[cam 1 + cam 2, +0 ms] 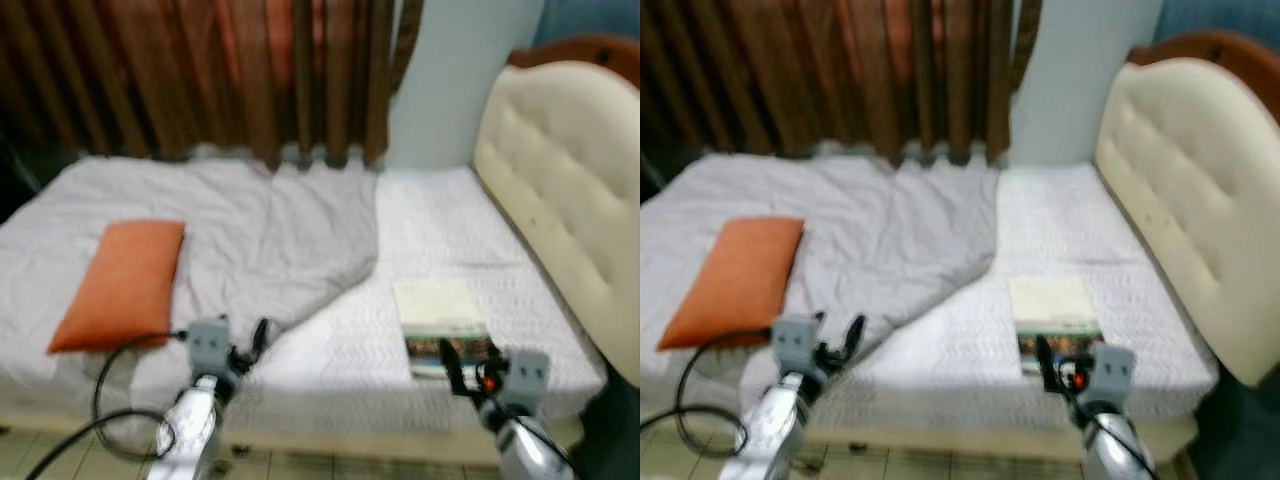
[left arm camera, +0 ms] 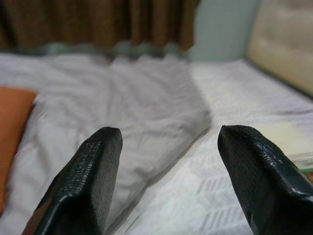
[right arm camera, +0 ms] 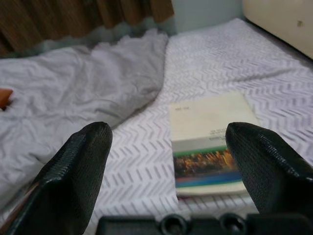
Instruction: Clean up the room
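Note:
A book (image 1: pixel 440 322) with a cream cover and a coloured picture strip lies flat on the white patterned sheet near the bed's front right edge; the right wrist view looks down on the same book (image 3: pixel 210 142). My right gripper (image 1: pixel 462 372) hovers open just in front of it, nothing between its fingers (image 3: pixel 78 171). An orange pillow (image 1: pixel 122 282) rests on the left of the bed over a rumpled grey blanket (image 1: pixel 260 235). My left gripper (image 1: pixel 250 345) stands open at the bed's front edge near the blanket's corner, its fingers (image 2: pixel 90 176) empty.
A cream padded headboard (image 1: pixel 560 190) rises along the bed's right side. Brown curtains (image 1: pixel 200 70) hang behind the bed. A black cable (image 1: pixel 115 400) loops from my left arm past the bed's front edge. Tiled floor (image 1: pixel 320 468) lies below the bed.

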Motion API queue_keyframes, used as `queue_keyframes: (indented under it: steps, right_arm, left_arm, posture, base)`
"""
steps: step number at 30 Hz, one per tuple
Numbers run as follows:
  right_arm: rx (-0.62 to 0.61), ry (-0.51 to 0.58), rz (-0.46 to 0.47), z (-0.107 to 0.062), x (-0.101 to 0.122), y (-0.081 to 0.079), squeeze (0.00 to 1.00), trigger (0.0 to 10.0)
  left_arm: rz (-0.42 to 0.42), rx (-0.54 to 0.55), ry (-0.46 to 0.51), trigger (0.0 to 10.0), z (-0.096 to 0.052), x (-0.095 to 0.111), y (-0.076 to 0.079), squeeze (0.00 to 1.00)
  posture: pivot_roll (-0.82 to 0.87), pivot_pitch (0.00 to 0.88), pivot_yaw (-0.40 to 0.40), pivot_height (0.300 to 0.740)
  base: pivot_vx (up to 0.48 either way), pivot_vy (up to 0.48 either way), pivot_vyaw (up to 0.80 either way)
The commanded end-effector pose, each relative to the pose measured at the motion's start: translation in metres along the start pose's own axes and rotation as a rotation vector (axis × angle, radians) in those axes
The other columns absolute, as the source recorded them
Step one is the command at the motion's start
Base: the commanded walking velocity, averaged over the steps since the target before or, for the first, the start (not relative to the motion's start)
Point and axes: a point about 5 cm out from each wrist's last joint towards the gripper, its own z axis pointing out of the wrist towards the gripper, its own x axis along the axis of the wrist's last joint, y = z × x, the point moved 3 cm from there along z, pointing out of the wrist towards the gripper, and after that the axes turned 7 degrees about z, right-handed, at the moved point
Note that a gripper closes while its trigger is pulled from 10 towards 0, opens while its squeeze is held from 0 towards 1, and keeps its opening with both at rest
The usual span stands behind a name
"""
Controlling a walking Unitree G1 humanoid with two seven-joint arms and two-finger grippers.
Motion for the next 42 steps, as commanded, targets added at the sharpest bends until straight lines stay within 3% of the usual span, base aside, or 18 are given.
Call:
queue_keyframes:
  steps: [1,10,23,33,35,38,42]
  right_arm:
    - [0.023,-0.001,0.01,0.004,0.001,-0.008,0.0,10.0]
    - [0.018,-0.012,0.009,0.0,-0.003,-0.005,0.0,10.0]
    - [0.074,-0.008,0.027,0.019,0.001,-0.021,0.0,10.0]
    - [0.116,0.001,0.008,0.022,0.0,-0.028,0.0,10.0]
    - [0.135,0.006,-0.007,0.021,0.0,-0.031,0.0,10.0]
    - [0.142,0.008,-0.013,0.022,0.0,-0.033,0.0,10.0]
    - [0.154,0.006,-0.01,0.024,0.0,-0.037,0.0,10.0]
  left_arm:
    - [0.043,0.008,0.02,10.0,0.001,0.006,-0.01,0.0]
    - [0.049,0.034,0.036,10.0,-0.003,0.009,-0.021,0.0]
    - [0.037,0.071,-0.006,10.0,-0.005,0.002,-0.022,0.0]
    - [0.093,0.084,-0.013,10.0,-0.01,0.002,-0.033,0.0]
    - [0.144,0.112,-0.048,10.0,-0.012,0.0,-0.035,0.0]
    - [0.144,0.107,-0.014,10.0,-0.012,0.006,-0.032,0.0]
    - [0.079,0.139,0.001,10.0,-0.003,0.013,-0.032,0.0]
  posture:
    - [-0.07,0.0,-0.027,0.74]
    - [-0.06,0.002,-0.024,0.74]
    - [-0.02,0.0,-0.022,0.74]
    - [-0.02,0.0,-0.015,0.74]
    - [-0.02,0.0,-0.015,0.74]
    - [-0.02,0.0,-0.015,0.74]
    - [-0.01,0.0,-0.016,0.74]
  base:
    - [0.0,0.48,0.0]
    - [0.0,0.48,0.0]
    - [0.0,0.48,0.0]
    - [0.0,0.48,0.0]
    - [0.0,0.0,0.0]
    - [0.0,0.0,0.0]
    - [0.48,0.0,0.0]
